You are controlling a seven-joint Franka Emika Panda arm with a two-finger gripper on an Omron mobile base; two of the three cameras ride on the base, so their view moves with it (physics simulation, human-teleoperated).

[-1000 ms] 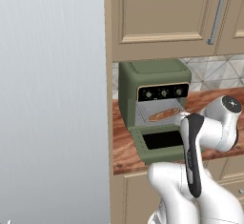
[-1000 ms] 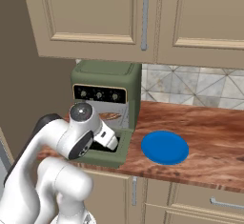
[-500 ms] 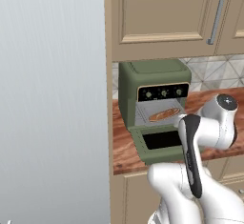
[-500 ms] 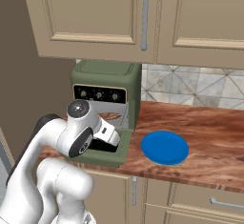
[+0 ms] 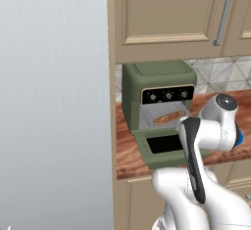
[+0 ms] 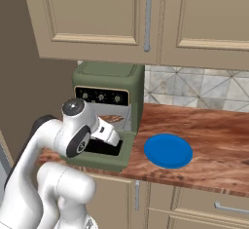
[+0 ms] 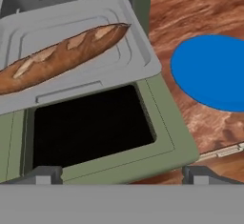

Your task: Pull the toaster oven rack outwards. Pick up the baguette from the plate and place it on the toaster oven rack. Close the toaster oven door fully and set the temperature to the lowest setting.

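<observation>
Oven: boxy olive-green toaster oven (image 5: 158,84) with a black control strip of three small knobs (image 5: 168,95), standing at the left end of the brown wood-grain counter (image 6: 204,130), under beige wall cabinets (image 6: 97,13).

Door: olive-green framed door with dark glass window (image 7: 90,125) lies folded down flat toward the near counter edge, fully open.

Rack: flat grey metal rack (image 7: 71,37) is pulled out of the cavity, overhanging the hinge end of the open door.

Bread: light-brown oblong baguette (image 7: 57,58) lies diagonally on the rack, one tip toward the rack's right far corner, the other running off the left edge of the hand view. Also seen on the rack in the left base view (image 5: 169,118).

Plate: flat round bright-blue plate (image 6: 168,150) sits on the counter just right of the oven, apart from the door, nothing on it.

Pincer: two-finger gripper (image 7: 121,174) hovers above the near edge of the open door; its two dark fingertips (image 7: 40,174) stand spread wide, one toward each near corner of the door, with nothing between them and no contact visible.

Arm: white arm (image 5: 206,136) bends in front of the oven, partly covering the door's right side in the left base view.
</observation>
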